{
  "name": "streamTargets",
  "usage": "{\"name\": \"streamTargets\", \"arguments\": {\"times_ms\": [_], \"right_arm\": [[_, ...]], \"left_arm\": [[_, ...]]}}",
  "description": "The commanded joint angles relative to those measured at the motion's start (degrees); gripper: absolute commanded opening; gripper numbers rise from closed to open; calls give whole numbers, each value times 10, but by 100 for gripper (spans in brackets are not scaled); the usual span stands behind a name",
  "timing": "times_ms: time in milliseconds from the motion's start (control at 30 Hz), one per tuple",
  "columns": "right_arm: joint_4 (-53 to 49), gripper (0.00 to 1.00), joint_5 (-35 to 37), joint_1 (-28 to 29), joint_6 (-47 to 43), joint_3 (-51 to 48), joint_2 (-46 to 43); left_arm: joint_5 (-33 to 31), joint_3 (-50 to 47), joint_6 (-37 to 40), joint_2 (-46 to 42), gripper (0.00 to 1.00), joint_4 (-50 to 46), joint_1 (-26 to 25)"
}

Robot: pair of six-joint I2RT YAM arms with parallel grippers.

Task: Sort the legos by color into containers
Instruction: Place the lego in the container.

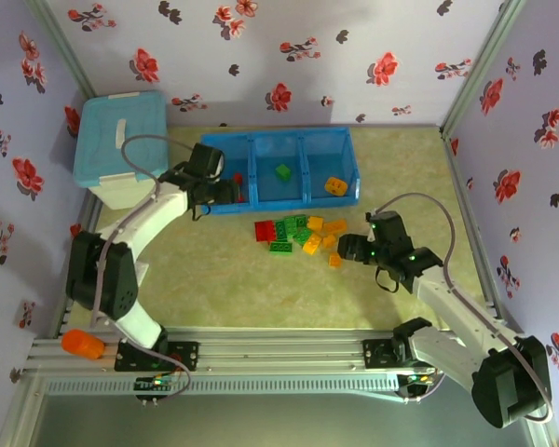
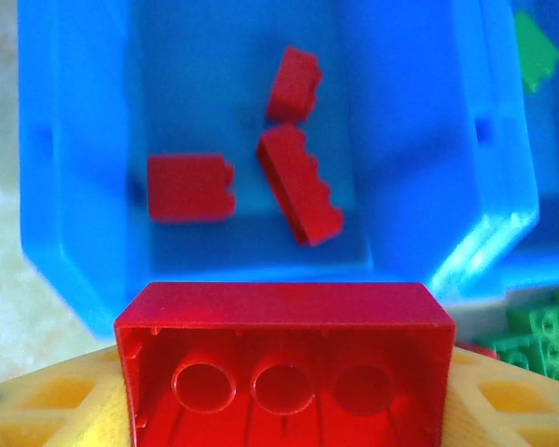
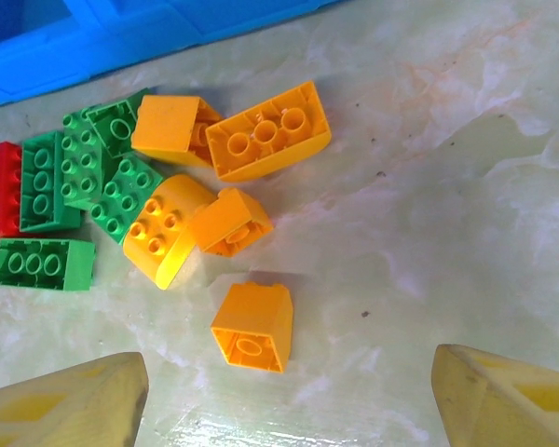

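Presently, a red brick (image 2: 284,363) is held clamped by the left gripper (image 1: 227,191) over the near edge of the blue tray's left compartment (image 2: 84,233).

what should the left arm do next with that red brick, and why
Probably open the left end effector and let the red brick drop. The brick is gripped just above the left compartment, where three red bricks already lie, so the colour matches and nothing seems to block the fall.
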Motion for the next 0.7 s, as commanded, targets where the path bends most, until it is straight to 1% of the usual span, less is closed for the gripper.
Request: {"name": "streamTargets", "arguments": {"times_ms": [0, 100, 133, 167, 200, 233, 433, 667], "right_arm": [[-16, 80, -4, 13, 7, -10, -5], [-17, 79, 0, 26, 11, -10, -3], [-16, 79, 2, 30, 12, -10, -2], [-17, 79, 5, 35, 12, -9, -1], [-18, 80, 8, 39, 12, -7, 2], [-21, 80, 13, 43, 11, -4, 5], [-22, 80, 30, 61, 8, 12, 41], [-24, 77, 69, 98, 14, 37, 122]], "left_arm": [[20, 61, 14, 49, 52, -13, 15], [22, 114, 20, 93, 52, -32, 31], [24, 134, 22, 106, 56, -44, 34], [23, 151, 23, 114, 72, -57, 34], [23, 159, 21, 115, 83, -63, 33], [23, 162, 19, 109, 86, -64, 32], [26, 96, 8, 21, 89, -24, 18], [31, -40, 3, -127, 89, 33, -8]]}}
